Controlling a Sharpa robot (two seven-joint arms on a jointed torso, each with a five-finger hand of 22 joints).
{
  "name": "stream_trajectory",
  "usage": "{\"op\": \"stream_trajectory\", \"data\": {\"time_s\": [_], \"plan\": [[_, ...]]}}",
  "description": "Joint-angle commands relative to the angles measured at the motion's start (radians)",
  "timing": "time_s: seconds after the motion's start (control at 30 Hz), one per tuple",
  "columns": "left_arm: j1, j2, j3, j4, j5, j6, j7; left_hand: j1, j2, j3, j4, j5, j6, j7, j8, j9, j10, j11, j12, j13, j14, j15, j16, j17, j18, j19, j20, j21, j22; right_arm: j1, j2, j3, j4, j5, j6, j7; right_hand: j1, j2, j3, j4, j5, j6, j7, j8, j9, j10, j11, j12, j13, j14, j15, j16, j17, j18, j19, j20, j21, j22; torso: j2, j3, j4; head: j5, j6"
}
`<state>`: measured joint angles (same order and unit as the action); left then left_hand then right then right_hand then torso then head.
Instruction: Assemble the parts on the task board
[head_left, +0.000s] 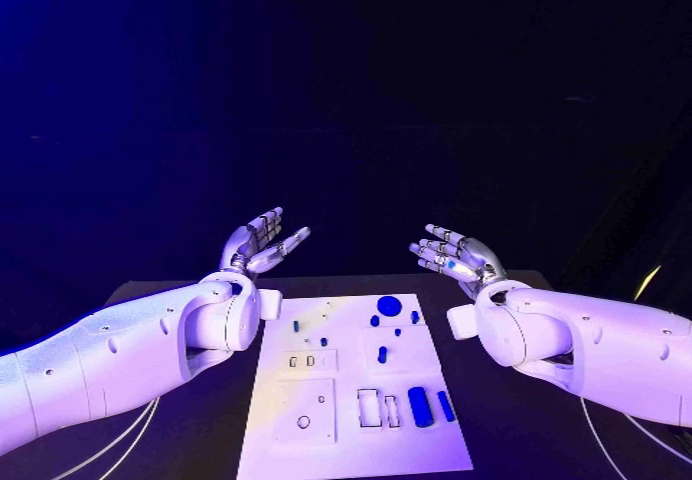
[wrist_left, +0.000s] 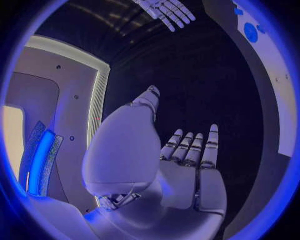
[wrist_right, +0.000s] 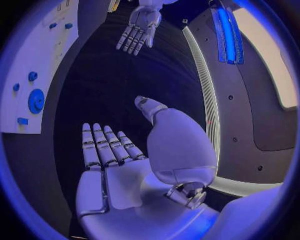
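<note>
While both arms are raised beyond the far end of the board, nothing is held in either hand.

Left hand: the left hand is seen above the far left corner of the task board, fingers spread and extended, palm bare in its wrist view; nothing is gripped.

Right hand: the right hand is held above the table off the far right corner of the board, fingers apart and slightly curled; its palm is shown bare in its wrist view.

Task board: the white task board is laid flat in the middle of the black table, between the two forearms; its near edge is cut off at the bottom of the head view.

Parts: a round blue disc is set near the far end of the board, with several small blue pieces just beside it. A blue oblong block and a thinner blue bar are placed near the right edge at the near end.

Hard to make out: the small pieces around the disc are too small for their shapes to be told. Whether the outlined rectangles beside the oblong block are recesses or raised frames cannot be told.

Wrist views: the disc is seen on the board.
</note>
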<state>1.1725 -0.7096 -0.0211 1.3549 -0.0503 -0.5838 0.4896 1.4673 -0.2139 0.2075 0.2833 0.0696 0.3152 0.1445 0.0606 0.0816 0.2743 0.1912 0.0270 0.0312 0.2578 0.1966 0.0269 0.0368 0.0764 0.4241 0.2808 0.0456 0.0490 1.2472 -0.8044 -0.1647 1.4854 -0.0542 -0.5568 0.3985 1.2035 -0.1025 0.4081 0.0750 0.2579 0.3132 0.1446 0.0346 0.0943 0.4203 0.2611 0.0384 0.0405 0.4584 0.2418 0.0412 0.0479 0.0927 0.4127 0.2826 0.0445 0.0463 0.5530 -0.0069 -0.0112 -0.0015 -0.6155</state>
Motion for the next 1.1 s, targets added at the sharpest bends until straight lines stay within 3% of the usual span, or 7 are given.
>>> {"op": "stream_trajectory", "data": {"time_s": [0.03,0.53,0.73,0.8,0.9,0.93,1.1], "plan": [[0.006,0.005,0.0,-0.008,-0.044,0.099,-0.001,0.053,-0.007,0.005,0.015,0.008,0.017,0.081,0.006,0.004,0.014,0.005,0.006,0.002,0.015,0.003,0.007,0.002,0.022,0.022,0.008,0.007,0.003,0.015,-0.002,-0.01,-0.008,-0.065,0.149,-0.06,0.044,-0.003,0.02,0.002,0.013,0.016,0.155,0.006,0.004,0.021,0.009,0.005,0.002,0.022,0.009,0.006,0.002,0.017,0.021,0.009,0.005,0.003,0.0,0.0001,-0.0003,0.0,0.0],[0.005,-0.048,-0.001,0.024,-0.025,0.108,-0.004,0.054,-0.006,0.005,0.015,0.008,0.026,0.082,0.008,0.005,0.023,0.009,0.007,0.004,0.03,0.004,0.01,0.005,0.025,0.022,0.009,0.008,0.003,0.038,-0.002,-0.019,-0.058,-0.386,0.137,-0.063,0.108,-0.008,0.033,-0.041,-0.003,0.108,0.152,0.026,0.019,0.135,-0.001,0.012,0.009,0.149,-0.004,0.026,0.018,0.03,0.107,0.007,0.032,0.014,0.017,-0.005,-0.0026,0.01,-0.012],[0.005,-0.086,-0.001,0.071,-0.025,0.131,-0.003,0.052,0.025,0.035,0.013,0.002,0.066,0.1,0.017,0.011,0.114,0.032,0.016,0.01,0.164,0.02,0.037,0.025,0.039,0.124,0.011,0.035,0.016,0.062,0.008,-0.018,-0.088,-0.63,0.124,-0.102,0.152,-0.024,0.051,-0.079,-0.014,0.372,0.126,0.096,0.071,0.464,-0.037,0.046,0.025,0.421,-0.049,0.081,0.052,0.075,0.344,0.005,0.097,0.035,0.04,-0.0067,0.0019,0.007,-0.009],[0.006,-0.101,-0.001,0.091,-0.027,0.137,-0.003,0.049,0.044,0.055,0.01,-0.002,0.115,0.11,0.03,0.019,0.205,0.046,0.025,0.016,0.283,0.024,0.064,0.042,0.052,0.26,0.009,0.069,0.032,0.07,0.011,-0.018,-0.095,-0.703,0.124,-0.118,0.157,-0.03,0.063,-0.081,-0.016,0.474,0.115,0.121,0.088,0.519,-0.052,0.046,0.024,0.469,-0.066,0.094,0.057,0.089,0.396,0.002,0.117,0.038,0.049,-0.0067,0.0036,0.007,-0.009],[0.007,-0.133,0.0,0.133,-0.029,0.15,-0.003,0.044,0.062,0.079,0.007,-0.005,0.219,0.118,0.06,0.038,0.373,0.054,0.039,0.026,0.493,0.02,0.108,0.075,0.075,0.329,0.008,0.103,0.038,0.085,0.015,-0.016,-0.102,-0.834,0.135,-0.155,0.159,-0.043,0.082,-0.079,-0.024,0.54,0.099,0.137,0.093,0.579,-0.069,0.042,0.024,0.526,-0.084,0.11,0.063,0.093,0.451,-0.013,0.137,0.04,0.064,-0.007,0.0092,0.003,-0.006],[0.007,-0.149,0.0,0.154,-0.03,0.154,-0.004,0.041,0.07,0.091,0.004,-0.007,0.295,0.125,0.084,0.053,0.5,0.049,0.059,0.034,0.541,0.007,0.127,0.089,0.089,0.368,0.007,0.125,0.044,0.093,0.017,-0.016,-0.104,-0.895,0.145,-0.174,0.157,-0.053,0.093,-0.073,-0.035,0.57,0.089,0.146,0.093,0.622,-0.082,0.04,0.024,0.58,-0.103,0.131,0.072,0.093,0.502,-0.033,0.162,0.047,0.073,-0.0068,0.0122,0.001,-0.002],[0.009,-0.201,0.001,0.225,-0.03,0.17,-0.008,0.035,0.074,0.115,-0.004,-0.008,0.44,0.119,0.136,0.081,0.602,0.026,0.073,0.038,0.63,-0.02,0.163,0.128,0.107,0.445,-0.003,0.172,0.059,0.115,0.025,-0.014,-0.109,-1.084,0.205,-0.235,0.162,-0.072,0.099,-0.064,-0.065,0.62,0.066,0.16,0.095,0.696,-0.109,0.03,0.024,0.684,-0.142,0.172,0.105,0.091,0.599,-0.077,0.221,0.07,0.098,-0.0075,0.0222,-0.004,0.005]]}}
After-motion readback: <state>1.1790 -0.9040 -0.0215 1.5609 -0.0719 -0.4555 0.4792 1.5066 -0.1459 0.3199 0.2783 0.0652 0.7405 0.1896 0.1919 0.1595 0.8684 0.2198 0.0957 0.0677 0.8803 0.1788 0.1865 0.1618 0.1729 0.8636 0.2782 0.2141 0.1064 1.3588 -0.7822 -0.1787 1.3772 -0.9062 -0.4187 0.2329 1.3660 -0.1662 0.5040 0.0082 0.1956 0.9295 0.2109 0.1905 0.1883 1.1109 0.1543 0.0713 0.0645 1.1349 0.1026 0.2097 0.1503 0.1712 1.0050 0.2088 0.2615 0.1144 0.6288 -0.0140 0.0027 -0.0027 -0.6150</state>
